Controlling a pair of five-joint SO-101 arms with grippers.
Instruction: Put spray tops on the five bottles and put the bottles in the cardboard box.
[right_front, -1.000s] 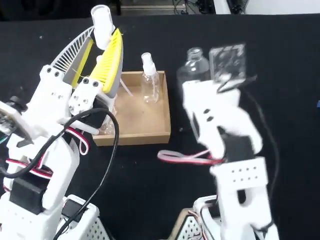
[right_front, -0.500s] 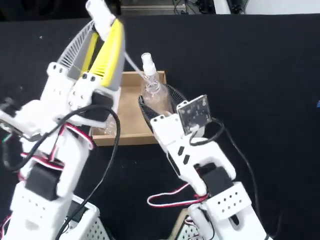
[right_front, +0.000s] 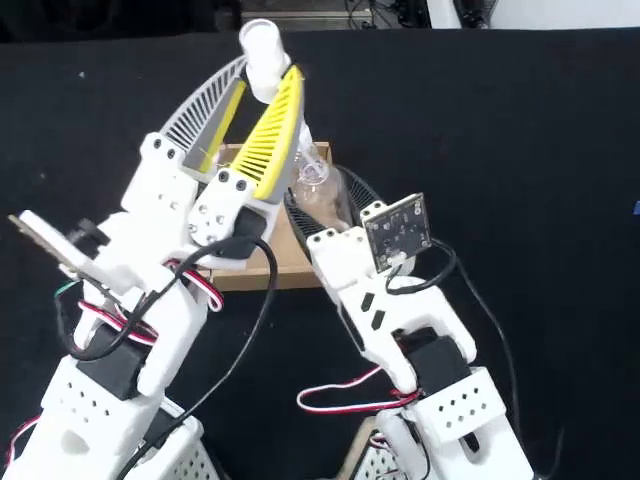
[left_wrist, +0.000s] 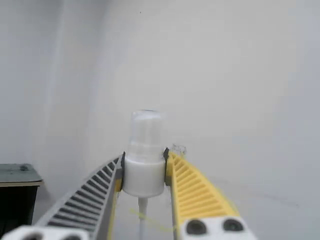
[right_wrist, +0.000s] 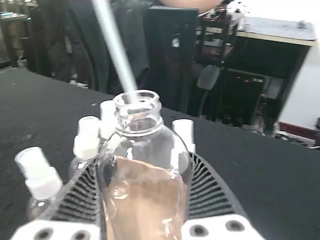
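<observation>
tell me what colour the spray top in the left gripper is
White; the spray top shows best in the left wrist view.

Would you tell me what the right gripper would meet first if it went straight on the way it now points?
The right gripper would probably meet the capped bottles beyond its held bottle; depth is unclear.

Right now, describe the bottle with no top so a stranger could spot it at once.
Start at the cardboard box on the black table; the black right gripper holds a clear bottle upright over it. Unlike the white-topped bottles nearby, its neck is open, with a thin tube reaching its mouth.
</observation>
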